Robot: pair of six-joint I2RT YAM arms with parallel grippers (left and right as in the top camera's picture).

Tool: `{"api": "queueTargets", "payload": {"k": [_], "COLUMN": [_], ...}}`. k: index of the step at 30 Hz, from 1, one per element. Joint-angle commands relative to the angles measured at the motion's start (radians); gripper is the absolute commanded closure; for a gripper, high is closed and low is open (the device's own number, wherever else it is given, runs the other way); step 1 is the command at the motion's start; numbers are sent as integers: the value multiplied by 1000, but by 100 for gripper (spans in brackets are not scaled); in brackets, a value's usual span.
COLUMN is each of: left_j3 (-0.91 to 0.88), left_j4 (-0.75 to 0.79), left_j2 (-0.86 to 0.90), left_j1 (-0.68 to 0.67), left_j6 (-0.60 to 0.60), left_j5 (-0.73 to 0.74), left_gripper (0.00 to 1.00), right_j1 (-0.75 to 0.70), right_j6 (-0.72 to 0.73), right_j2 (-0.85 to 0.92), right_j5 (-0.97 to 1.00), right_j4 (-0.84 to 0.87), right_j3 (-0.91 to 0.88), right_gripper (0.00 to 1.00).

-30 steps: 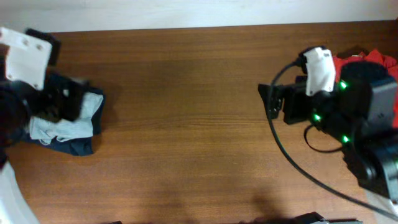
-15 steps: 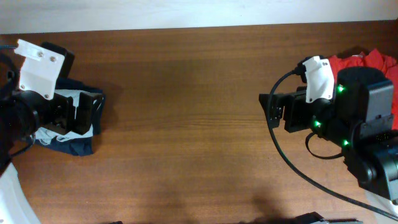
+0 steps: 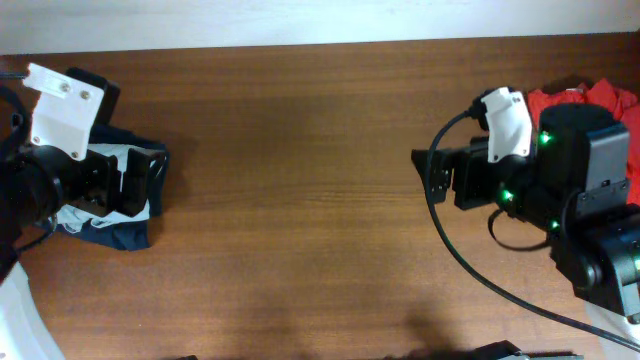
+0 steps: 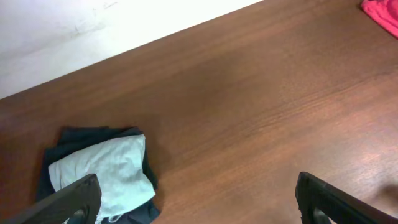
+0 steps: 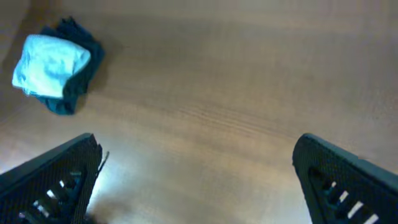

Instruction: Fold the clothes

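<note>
The clothes (image 4: 102, 171), a pale blue-green garment, lie folded into a small bundle on top of dark navy clothes (image 4: 81, 134) at the table's left end. In the overhead view my left arm covers most of the clothes (image 3: 72, 214). My left gripper (image 3: 150, 182) hovers over the pile's right edge, open, nothing between its fingers (image 4: 87, 193). My right gripper (image 3: 428, 172) hangs open over bare wood at the right, far from the clothes (image 5: 50, 65).
A bright red garment (image 3: 590, 98) lies at the far right behind my right arm, its corner also in the left wrist view (image 4: 382, 11). The wooden table (image 3: 300, 200) runs between the arms. A black cable (image 3: 470, 265) trails from the right arm.
My left arm has shifted only slightly over the pile, leaving the folded garment lying there. The right gripper has edged slightly left.
</note>
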Motion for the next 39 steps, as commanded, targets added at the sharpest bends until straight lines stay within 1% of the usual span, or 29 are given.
{"api": "queueTargets", "payload": {"k": [1,2,7,10,13,15,17,23,27,33,39], "left_j3": [-2,-2,-2,-2,-2,-2,-2,-2,-2,-2,-2], "left_j4": [-1,-1,-1,-1,-1,-1,-1,-1,-1,-1,-1], "left_j2": [1,1,1,1,1,1,1,1,1,1,1], "left_j1": [-6,-6,-6,-6,-6,-6,-6,-6,-6,-6,-6], "left_j6": [15,15,15,15,15,15,15,15,15,15,15], "left_j5": [7,6,6,6,7,6,7,6,6,7,7], "left_gripper": [0,0,1,1,0,1,0,1,1,1,1], "right_j1": [-6,-6,-5,-5,-6,-6,-6,-6,-6,-6,-6], "right_j6": [-128,-138,-138,-138,-138,-138,-138,-138,-133,-99,-77], "right_j2": [-43,-70,-216,-288,-343,-389,-443,-640,-758,-928,-1061], "right_j5": [32,81,193,280,322,353,381,396,394,389,388], "right_j4": [50,54,40,-30,-87,-88,-52,192,292,392,435], "right_j3": [24,37,48,38,-22,-103,-216,-619,-856,-1107,-1250], "right_gripper": [1,1,1,1,2,1,1,1,1,2,1]}}
